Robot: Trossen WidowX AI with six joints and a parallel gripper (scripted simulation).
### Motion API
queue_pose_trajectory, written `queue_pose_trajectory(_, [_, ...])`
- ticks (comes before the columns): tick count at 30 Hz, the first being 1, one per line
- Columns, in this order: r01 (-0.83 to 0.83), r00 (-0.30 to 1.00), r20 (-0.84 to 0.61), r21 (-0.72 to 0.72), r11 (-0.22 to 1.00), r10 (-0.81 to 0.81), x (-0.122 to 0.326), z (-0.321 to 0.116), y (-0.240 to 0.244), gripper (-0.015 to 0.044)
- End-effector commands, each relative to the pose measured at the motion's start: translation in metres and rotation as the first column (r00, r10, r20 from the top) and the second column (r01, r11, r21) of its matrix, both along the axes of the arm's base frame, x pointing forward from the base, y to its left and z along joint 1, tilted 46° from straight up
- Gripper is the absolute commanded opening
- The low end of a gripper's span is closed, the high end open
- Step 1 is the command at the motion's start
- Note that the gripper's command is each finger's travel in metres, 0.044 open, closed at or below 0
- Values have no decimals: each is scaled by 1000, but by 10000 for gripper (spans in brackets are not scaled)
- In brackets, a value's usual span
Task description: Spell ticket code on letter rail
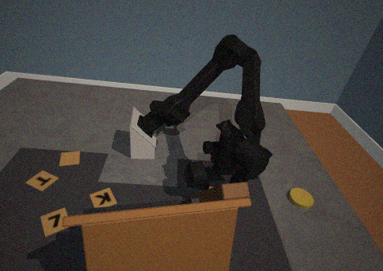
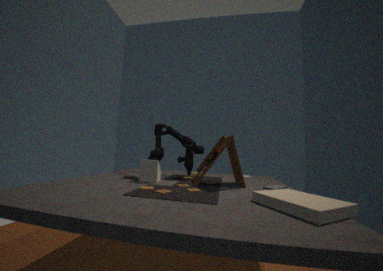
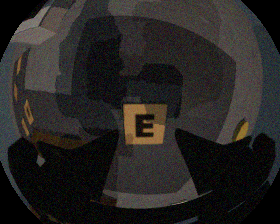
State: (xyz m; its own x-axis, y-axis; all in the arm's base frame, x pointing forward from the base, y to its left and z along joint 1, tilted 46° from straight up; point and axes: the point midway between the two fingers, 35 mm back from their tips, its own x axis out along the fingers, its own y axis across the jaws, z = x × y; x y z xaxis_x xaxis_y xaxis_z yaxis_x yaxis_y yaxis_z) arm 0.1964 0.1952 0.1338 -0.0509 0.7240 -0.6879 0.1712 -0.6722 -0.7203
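- Hovering above the E tile, the claw stood open, holding nothing.
- The E tile lay flat beside the board, its letter upright in the wrist view, long axis unclear.

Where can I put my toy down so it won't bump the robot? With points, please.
In the exterior view, there looks to be room between the dark mat (image 1: 14, 207) (image 2: 198, 198) (image 3: 206, 60) and the counter's near edge, left of the cream block (image 2: 306, 199). It's crowded around the gripper (image 2: 189, 174) (image 3: 146, 132), board (image 1: 158, 239) (image 2: 235, 167) and tiles (image 1: 103, 198) (image 2: 163, 190).
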Motion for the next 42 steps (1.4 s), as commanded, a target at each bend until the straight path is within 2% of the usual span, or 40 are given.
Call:
queue_pose_trajectory(1, [3, 1000, -5, -6, 1000, -3, -1, -5, 2, 340])
queue_pose_trajectory(42, [3, 1000, -6, -5, 1000, -3, -2, -14, 11, 340])
